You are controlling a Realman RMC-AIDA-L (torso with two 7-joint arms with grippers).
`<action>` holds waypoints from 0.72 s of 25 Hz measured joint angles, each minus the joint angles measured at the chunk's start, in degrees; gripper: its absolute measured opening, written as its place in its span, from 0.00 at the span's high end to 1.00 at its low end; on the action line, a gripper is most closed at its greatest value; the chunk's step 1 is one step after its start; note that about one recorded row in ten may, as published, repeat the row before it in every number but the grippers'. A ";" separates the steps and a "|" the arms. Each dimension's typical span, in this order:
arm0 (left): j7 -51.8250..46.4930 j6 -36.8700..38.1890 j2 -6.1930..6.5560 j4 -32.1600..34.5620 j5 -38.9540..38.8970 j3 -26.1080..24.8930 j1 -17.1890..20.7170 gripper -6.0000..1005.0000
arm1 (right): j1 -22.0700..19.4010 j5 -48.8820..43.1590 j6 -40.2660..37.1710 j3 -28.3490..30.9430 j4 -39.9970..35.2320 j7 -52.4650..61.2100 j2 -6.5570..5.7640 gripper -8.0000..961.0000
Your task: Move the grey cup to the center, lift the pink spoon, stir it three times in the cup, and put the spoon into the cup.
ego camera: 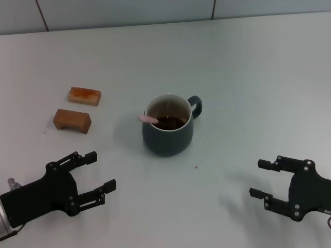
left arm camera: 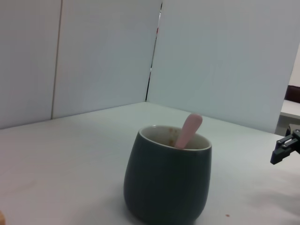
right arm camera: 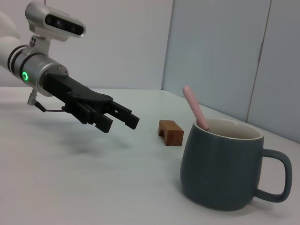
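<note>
The grey cup stands upright in the middle of the table, its handle toward the far right; it also shows in the left wrist view and the right wrist view. The pink spoon rests inside it, its pink handle leaning over the left rim. My left gripper hovers open at the near left, empty and well apart from the cup. At the near right my right gripper is open and empty too.
Two brown blocks lie at the far left of the table: a lighter one and a darker one, the darker also showing behind the cup. A small crumb lies in front of the cup.
</note>
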 joint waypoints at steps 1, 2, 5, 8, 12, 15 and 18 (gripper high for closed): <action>0.01 0.16 0.00 0.01 0.00 0.00 0.06 0.18 | 0.00 0.00 0.04 0.03 0.00 0.00 0.01 0.35; 0.01 0.27 0.01 0.02 0.00 0.00 0.10 0.18 | 0.00 0.00 0.05 0.06 0.00 -0.01 0.01 0.35; 0.02 0.39 0.04 0.02 0.00 -0.01 0.16 0.18 | 0.00 0.05 0.06 0.12 0.00 -0.02 0.02 0.35; 0.09 0.50 0.05 0.02 0.03 -0.02 0.42 0.18 | 0.00 0.11 0.01 0.40 0.00 -0.04 0.02 0.35; 0.21 0.50 0.04 0.07 0.11 -0.03 0.55 0.18 | 0.00 0.10 -0.08 0.49 0.00 -0.04 0.02 0.35; 0.21 0.50 0.01 0.25 0.12 -0.03 0.64 0.18 | 0.00 0.10 -0.15 0.55 0.00 -0.03 0.02 0.35; 0.21 0.51 -0.04 0.44 0.14 -0.03 0.83 0.18 | 0.00 0.18 -0.17 0.55 0.00 -0.09 0.02 0.35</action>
